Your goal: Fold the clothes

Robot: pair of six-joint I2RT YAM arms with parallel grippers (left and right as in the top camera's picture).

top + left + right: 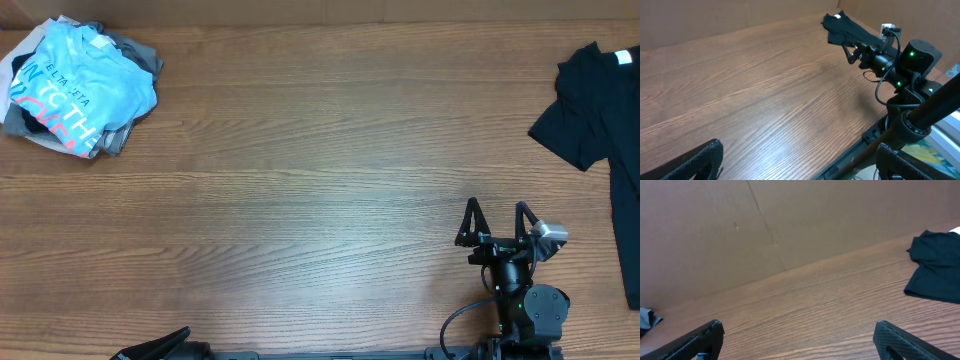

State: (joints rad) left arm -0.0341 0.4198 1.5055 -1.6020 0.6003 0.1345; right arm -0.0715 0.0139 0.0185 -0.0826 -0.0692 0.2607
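Right tool (496, 210) stands closest from overhead, at the near edge of the brown wooden worktop (300, 200), fingers spread and empty. The crumpled black cotton shirt (590, 110) lies beyond it to the right, its long axis square to that edge. A light-blue printed T-shirt pile (75, 85) sits far left. At the left wrist, the left tool (797, 147) gapes empty, well apart from the black shirt. The right wrist shows that shirt ahead-right, so I'd judge this arm nearer.

My right arm (905, 65) is matte black, its rounded housing carrying a green light (911, 53). A thin black cable (879, 89) loops at its 8 o'clock, and a small white block (887, 27) sits at 11. The fingers (695, 342) of the right tool (495, 206) are black and finely ribbed, like those of the left tool (799, 147).
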